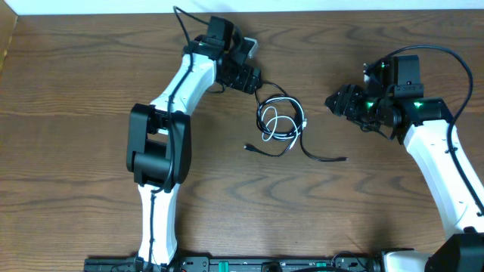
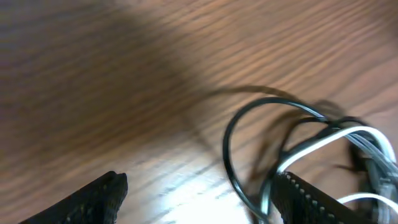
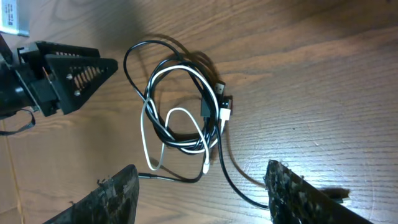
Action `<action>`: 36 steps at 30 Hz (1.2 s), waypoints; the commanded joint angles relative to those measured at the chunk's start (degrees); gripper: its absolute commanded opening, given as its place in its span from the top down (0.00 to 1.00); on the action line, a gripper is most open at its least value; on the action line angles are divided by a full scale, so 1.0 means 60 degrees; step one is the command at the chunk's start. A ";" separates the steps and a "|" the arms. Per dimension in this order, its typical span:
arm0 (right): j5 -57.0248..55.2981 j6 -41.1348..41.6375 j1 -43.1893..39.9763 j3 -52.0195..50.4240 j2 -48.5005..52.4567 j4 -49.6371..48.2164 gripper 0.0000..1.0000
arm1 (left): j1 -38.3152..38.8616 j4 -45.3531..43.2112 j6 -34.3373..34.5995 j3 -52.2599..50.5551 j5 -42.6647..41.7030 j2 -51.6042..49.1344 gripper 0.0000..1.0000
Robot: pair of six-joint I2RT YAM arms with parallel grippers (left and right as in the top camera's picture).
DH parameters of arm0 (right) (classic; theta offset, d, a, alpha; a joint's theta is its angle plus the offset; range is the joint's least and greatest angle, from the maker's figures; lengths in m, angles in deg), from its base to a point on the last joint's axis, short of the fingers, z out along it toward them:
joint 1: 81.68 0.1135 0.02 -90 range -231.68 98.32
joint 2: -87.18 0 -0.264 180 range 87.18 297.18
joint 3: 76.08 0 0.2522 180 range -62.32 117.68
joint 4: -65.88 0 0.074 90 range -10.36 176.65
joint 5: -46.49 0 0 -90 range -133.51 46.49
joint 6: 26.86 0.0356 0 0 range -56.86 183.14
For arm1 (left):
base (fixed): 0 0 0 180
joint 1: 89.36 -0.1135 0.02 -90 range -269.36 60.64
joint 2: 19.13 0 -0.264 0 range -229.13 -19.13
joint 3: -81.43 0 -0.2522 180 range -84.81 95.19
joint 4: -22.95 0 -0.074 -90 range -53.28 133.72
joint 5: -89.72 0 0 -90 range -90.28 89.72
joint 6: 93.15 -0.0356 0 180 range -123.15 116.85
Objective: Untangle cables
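Left gripper (image 1: 252, 78) sits just beside the bundle's upper-left edge, fingers (image 2: 102, 196) apart, gripping nothing. Mid-table (image 1: 76, 75), the two black cords (image 3: 147, 43) and white cord (image 3: 143, 134) lie coiled through each other, with one black tail trailing right. Right gripper (image 1: 338, 101) hovers near the bundle's right side, fingers (image 3: 115, 193) apart, empty. I judge untangling barely begun: the loops aren't separated yet, and all three cords need pulling apart.

Surface (image 1: 76, 91): brown, wood-grain pattern. Three cords noted: two black cords (image 1: 324, 159) and one white cord (image 3: 143, 130), each uniform in colour. Left arm (image 1: 185, 79) and right arm (image 1: 439, 166): white links, black joints. Fingers (image 3: 305, 199): black, ribbed. Green light (image 1: 417, 104) on right arm.
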 commanded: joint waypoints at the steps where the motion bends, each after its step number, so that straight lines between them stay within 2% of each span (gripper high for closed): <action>1: -0.0153 -0.0211 -0.0018 0.0011 -0.0029 0.0015 0.39 | 0.0386 -0.0080 -0.0627 0.0022 0.1071 -0.0117 0.23; 12: -0.0186 -0.0637 0.0069 0.0004 0.0044 0.0091 0.37 | 0.1056 -0.0291 -0.0619 0.0022 0.2743 -0.0623 0.27; 18: -0.0219 -0.0645 0.0087 0.0000 0.0237 0.0219 0.37 | 0.1115 -0.0452 -0.0463 0.0022 0.3585 -0.0823 0.41; 21: -0.0302 -0.0725 0.0098 -0.0004 0.0415 0.0277 0.37 | 0.1137 -0.0444 -0.0368 0.0022 0.3617 -0.1049 0.43; 24: -0.0368 -0.0780 0.0102 -0.0007 0.0579 0.0270 0.37 | 0.1191 -0.0412 -0.0368 0.0018 0.3621 -0.1191 0.54; 26: -0.0372 -0.0780 0.0102 -0.0007 0.0681 0.0248 0.37 | 0.1242 -0.0430 -0.0361 0.0015 0.3617 -0.1191 0.68; 28: -0.0368 -0.0780 0.0109 -0.0007 0.0805 0.0193 0.36 | 0.1304 -0.0532 -0.0237 0.0018 0.3668 -0.1158 0.77; 29: -0.0361 -0.0776 0.0127 -0.0007 0.0947 0.0124 0.36 | 0.1362 -0.0586 -0.0095 0.0022 0.3789 -0.1133 0.87; 30: -0.0357 -0.0776 0.0146 -0.0007 0.1035 0.0102 0.36 | 0.1395 -0.0601 0.0040 0.0025 0.3872 -0.1111 0.92; 36: -0.0040 -0.0790 0.0339 -0.0007 0.1453 -0.0073 0.37 | 0.1559 -0.0317 0.1905 0.0025 0.3931 -0.0164 0.93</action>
